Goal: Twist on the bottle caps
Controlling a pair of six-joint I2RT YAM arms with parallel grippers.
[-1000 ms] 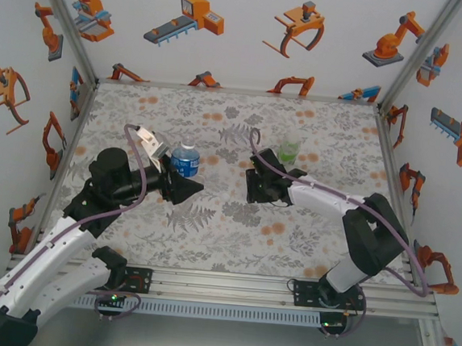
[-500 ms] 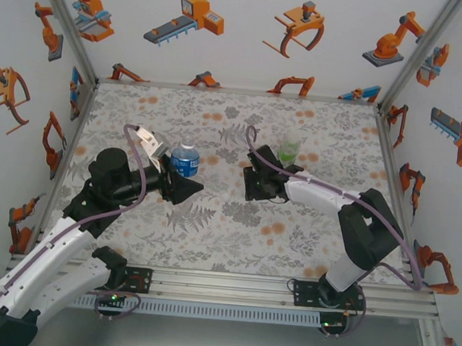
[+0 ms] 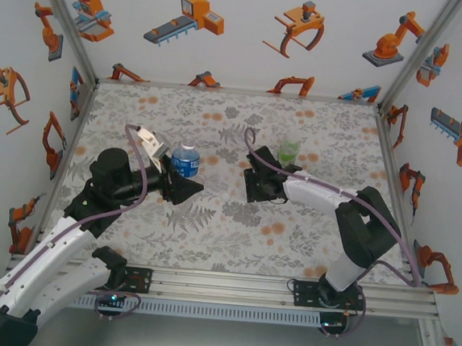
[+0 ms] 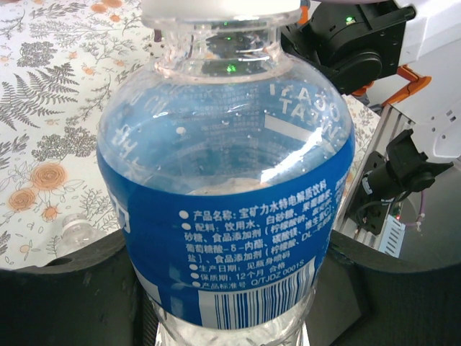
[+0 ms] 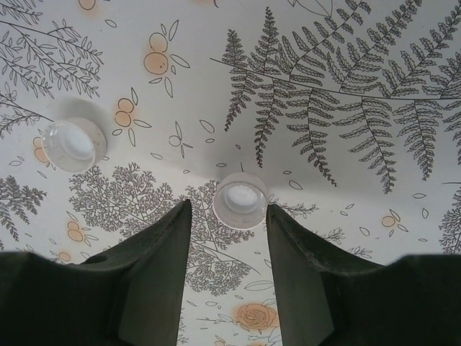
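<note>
My left gripper [image 3: 185, 184] is shut on the bottle with the blue label [image 3: 185, 162], held upright at centre left. In the left wrist view that bottle [image 4: 230, 216] stands between my dark fingers [image 4: 65, 288], and a white cap [image 4: 220, 9] sits on its neck. My right gripper [image 3: 250, 183] points down at the table, open. In the right wrist view a white cap [image 5: 240, 200] lies open side up between my right gripper's [image 5: 229, 207] tips, close to the right finger. A second cap [image 5: 73, 144] lies to its left. The green-tinted bottle [image 3: 288, 152] stands just behind the right gripper.
The floral table cloth [image 3: 210, 228] covers the whole table, inside white walls with orange robot stickers. A small clear plastic thing [image 4: 74, 229] lies on the cloth beside my left fingers. A metal rail [image 3: 221, 281] runs along the near edge.
The right arm has shifted a little to the left and its elbow has drawn in. The left arm and its bottle have stayed still.
</note>
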